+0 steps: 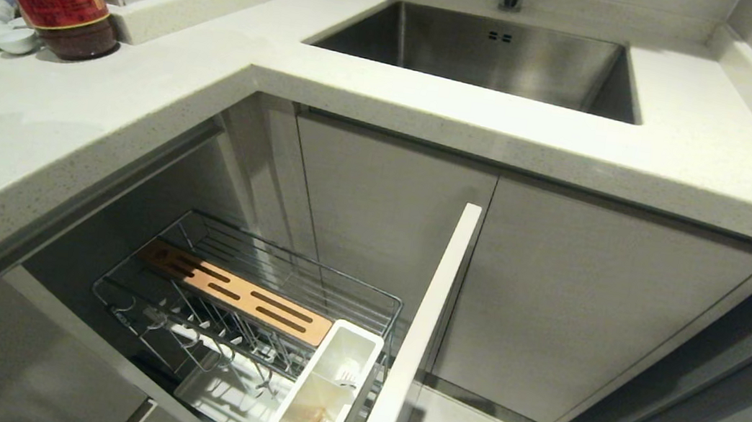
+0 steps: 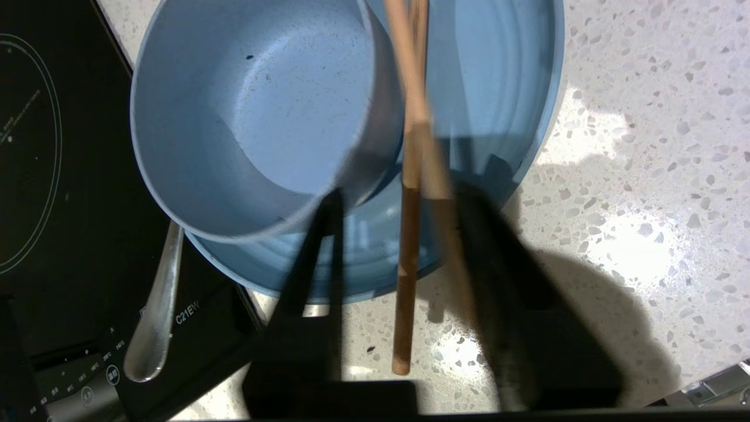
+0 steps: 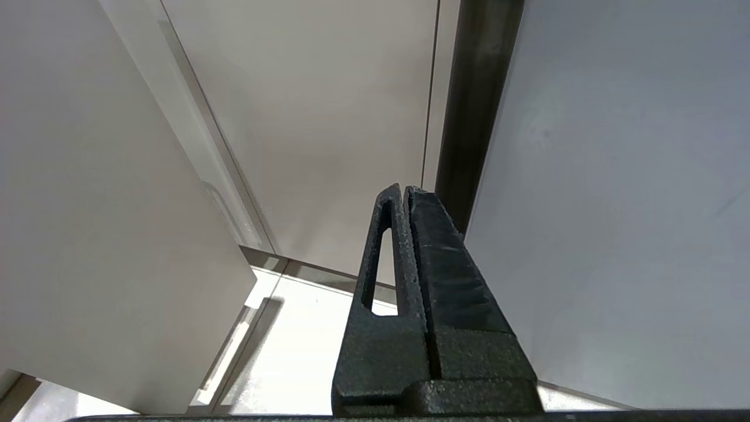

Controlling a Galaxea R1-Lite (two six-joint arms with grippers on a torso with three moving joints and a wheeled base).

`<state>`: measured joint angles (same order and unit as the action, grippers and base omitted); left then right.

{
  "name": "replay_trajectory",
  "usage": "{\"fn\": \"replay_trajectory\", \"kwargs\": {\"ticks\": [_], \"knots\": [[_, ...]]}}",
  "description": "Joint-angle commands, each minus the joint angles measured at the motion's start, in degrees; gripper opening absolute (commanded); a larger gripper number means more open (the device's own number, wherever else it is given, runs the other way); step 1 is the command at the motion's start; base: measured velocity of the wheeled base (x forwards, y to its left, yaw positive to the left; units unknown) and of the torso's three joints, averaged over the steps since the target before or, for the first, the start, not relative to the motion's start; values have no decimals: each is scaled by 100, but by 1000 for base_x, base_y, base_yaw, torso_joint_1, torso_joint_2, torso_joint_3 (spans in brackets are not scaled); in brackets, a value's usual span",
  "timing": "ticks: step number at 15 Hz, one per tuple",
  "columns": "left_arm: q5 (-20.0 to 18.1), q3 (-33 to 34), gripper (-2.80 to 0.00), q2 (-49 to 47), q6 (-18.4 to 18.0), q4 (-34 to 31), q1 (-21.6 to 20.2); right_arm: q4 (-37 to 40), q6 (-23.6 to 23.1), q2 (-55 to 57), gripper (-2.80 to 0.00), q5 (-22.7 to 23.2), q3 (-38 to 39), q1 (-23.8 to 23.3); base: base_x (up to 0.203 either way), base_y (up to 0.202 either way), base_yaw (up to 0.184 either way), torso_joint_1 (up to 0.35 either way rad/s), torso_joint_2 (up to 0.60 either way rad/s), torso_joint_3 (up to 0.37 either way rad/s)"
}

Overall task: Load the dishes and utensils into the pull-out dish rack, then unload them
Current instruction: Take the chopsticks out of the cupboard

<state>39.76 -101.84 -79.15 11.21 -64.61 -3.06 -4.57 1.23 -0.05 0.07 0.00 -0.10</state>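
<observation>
step: chopsticks (image 2: 407, 305) across plate (image 2: 498, 88) rim, drop-off or pick, can't tell | my left gripper (image 2: 401, 193) half-wide astride them, no clamp | bowl (image 2: 263, 105) on plate, spoon (image 2: 155, 310) beside, counter's hob edge | rack (image 1: 364, 300) pulled out, dishless | next: close left gripper on them | right gripper (image 3: 404, 193) closed, parked

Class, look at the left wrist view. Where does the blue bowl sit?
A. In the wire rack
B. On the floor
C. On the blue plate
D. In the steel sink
C: the bowl rests on the plate, which lies on the speckled counter.
</observation>
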Motion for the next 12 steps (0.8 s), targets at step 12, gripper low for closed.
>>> {"fn": "replay_trajectory", "kwargs": {"ticks": [12], "knots": [[15,-29,0,182,29,423,182,-7,0,-4,-280,1,149,1,0,0,0,0,0,0]]}}
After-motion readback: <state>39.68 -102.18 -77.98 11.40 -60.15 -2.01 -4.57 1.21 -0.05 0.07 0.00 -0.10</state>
